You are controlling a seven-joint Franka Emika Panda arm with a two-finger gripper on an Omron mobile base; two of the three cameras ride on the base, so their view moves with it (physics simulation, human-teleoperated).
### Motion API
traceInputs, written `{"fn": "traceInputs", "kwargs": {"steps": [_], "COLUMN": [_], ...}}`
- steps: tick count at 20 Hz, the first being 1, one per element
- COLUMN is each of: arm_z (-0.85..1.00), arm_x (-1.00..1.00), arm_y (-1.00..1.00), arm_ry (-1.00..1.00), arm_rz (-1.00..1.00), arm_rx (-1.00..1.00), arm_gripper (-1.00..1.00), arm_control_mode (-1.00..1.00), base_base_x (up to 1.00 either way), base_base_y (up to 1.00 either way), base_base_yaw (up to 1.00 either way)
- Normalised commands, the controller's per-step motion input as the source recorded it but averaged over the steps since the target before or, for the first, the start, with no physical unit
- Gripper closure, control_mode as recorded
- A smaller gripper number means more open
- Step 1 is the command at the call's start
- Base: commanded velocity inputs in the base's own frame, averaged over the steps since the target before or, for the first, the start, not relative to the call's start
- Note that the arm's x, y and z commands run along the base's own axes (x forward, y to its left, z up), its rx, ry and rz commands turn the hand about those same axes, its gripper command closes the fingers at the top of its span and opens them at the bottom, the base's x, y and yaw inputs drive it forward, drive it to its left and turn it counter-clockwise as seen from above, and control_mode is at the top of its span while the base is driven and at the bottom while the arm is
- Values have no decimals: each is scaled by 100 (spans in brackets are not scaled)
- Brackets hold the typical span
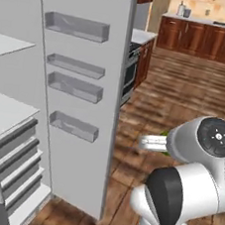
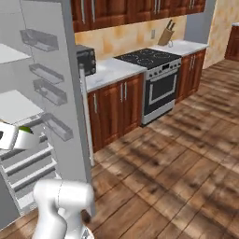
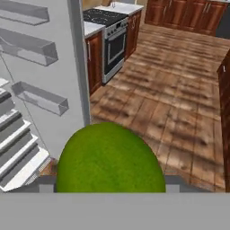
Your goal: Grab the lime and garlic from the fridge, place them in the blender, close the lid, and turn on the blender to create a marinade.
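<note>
The fingers hold the lime (image 3: pixel 110 159). In the hand view the big green ball sits right between them, low in the picture, and hides most of them. In the right base view a bit of green (image 2: pixel 25 130) peeks out by the white gripper (image 2: pixel 14 136), just in front of the open fridge (image 2: pixel 51 107). In the left base view a sliver of green shows by the gripper (image 1: pixel 153 143), out over the wooden floor (image 1: pixel 187 89).

So the lime is out of the fridge and up in the air, near the open door.

I think the step now is to carry the lime to the blender. To do it well, the fingers should keep a snug squeeze, because a lime is round and can roll out. The arm should swing slowly and stay away from the door edge. The base has to turn and drive, since no blender is seen from here. The garlic has to be fetched too.

The fridge door (image 1: pixel 81 96) has four little clear bins (image 1: pixel 77 26). They look empty. The white shelves (image 1: pixel 9 112) inside look bare in the parts I can see, and the drawers (image 1: pixel 16 157) below are shut, so I cannot tell what is in them.

Further off, a bench (image 2: pixel 109 70) stands beside a stove (image 2: pixel 156 79).
</note>
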Motion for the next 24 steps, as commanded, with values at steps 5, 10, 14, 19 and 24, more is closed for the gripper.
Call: {"fn": "traceInputs", "kwargs": {"steps": [5,10,14,19,24], "arm_z": [0,0,0,0,0], "arm_x": [0,0,0,0,0], "arm_y": [0,0,0,0,0], "arm_ry": [0,0,0,0,0], "arm_rz": [0,0,0,0,0], "arm_rx": [0,0,0,0,0], "arm_gripper": [100,100,100,100,100], "arm_control_mode": [100,100,100,100,100], "base_base_x": [16,89,100,100,100], "base_base_y": [-9,-23,-4,-38,-1], "base_base_yaw": [-93,-51,-24,-21,-40]}}
